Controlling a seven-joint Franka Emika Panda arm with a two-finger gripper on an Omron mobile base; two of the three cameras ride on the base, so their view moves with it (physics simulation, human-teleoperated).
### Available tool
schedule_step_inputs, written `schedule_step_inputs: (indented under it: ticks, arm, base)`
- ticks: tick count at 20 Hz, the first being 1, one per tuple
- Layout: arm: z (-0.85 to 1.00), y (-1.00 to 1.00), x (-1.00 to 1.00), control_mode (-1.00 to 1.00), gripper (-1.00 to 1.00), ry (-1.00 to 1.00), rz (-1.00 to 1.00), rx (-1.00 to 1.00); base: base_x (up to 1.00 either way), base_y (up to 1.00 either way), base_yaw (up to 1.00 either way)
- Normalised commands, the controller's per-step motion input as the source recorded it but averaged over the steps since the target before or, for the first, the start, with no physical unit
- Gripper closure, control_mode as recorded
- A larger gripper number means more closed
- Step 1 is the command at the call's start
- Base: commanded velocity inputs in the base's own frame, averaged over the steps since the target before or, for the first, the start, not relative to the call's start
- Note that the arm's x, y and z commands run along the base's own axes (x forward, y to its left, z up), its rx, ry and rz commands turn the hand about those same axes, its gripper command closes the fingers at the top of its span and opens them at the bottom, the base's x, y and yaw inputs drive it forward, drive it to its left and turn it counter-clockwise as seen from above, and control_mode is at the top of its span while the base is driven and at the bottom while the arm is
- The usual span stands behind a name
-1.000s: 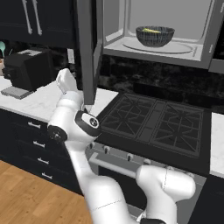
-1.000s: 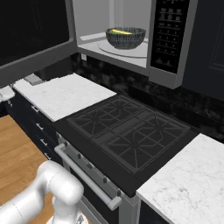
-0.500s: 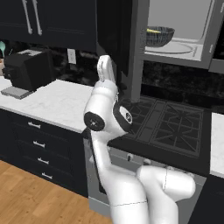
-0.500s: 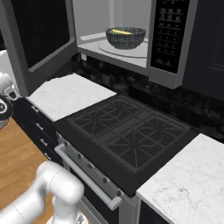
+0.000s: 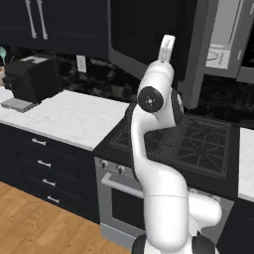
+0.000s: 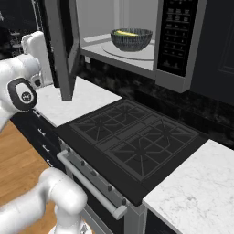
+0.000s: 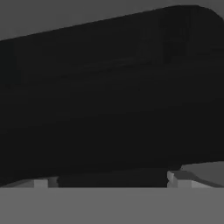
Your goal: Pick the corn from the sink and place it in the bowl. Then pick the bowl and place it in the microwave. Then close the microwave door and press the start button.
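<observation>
Closing the door [image 6: 64, 45] is the step in hand: bowl [image 6: 131, 39] with corn [image 6: 124, 33] already sits on the turntable in the microwave [image 6: 176, 41], beyond the door from the tool [image 7: 112, 177]. Tool's wide open, holding nothing, its tips right up at the door's dark glass. Door is a stiff hinged panel and should swing light; I'd push flat on the outer face near the free edge, no pinching needed. Hard to read: hand view is nearly all black glass, contact unclear. Left base view hides the bowl behind the door. Start button can't be picked out on the dark control strip.
</observation>
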Motion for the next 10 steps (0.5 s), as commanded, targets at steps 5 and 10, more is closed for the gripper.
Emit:
schedule_step_inputs:
  ticks: [5,10]
  arm:
    - [0.25,-0.87,0.59,-1.00,-1.00,0.00,0.00,0.31]
    - [0.01,-0.74,0.80,-1.00,-1.00,0.00,0.00,0.20]
  base:
    - [0.00,0.00,0.00]
    - [0.00,0.00,0.00]
